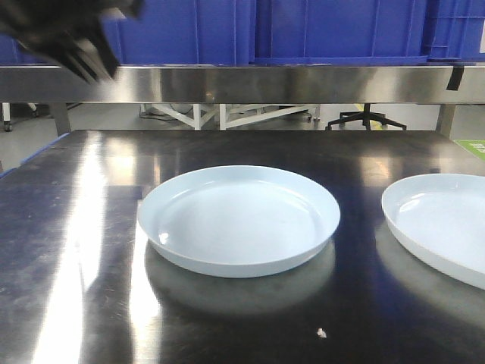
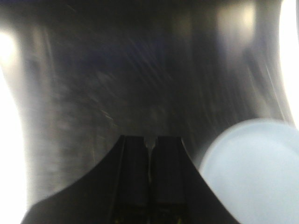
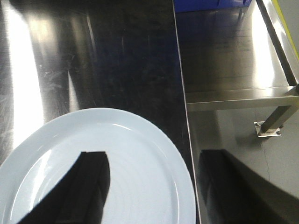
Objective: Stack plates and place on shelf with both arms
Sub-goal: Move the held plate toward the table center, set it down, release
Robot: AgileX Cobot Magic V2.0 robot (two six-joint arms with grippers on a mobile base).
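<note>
Two pale bluish-white plates lie apart on the dark steel table (image 1: 76, 250). One plate (image 1: 239, 220) is at the centre, the other plate (image 1: 447, 224) at the right edge of the front view. My left gripper (image 1: 76, 42) is blurred, high at the far left, well clear of both. In the left wrist view it (image 2: 149, 139) is shut and empty, with a plate (image 2: 254, 172) at lower right. My right gripper (image 3: 153, 153) is open above the right plate (image 3: 140, 140). One finger (image 3: 88, 186) is over the plate, the other beyond the table's edge.
Blue crates (image 1: 326, 30) stand on a steel shelf (image 1: 265, 82) behind the table. The table's right edge (image 3: 180, 70) runs close to the right plate. Beyond it a steel frame post (image 3: 275, 119) stands on the floor. A small white speck (image 1: 321, 332) lies near the front.
</note>
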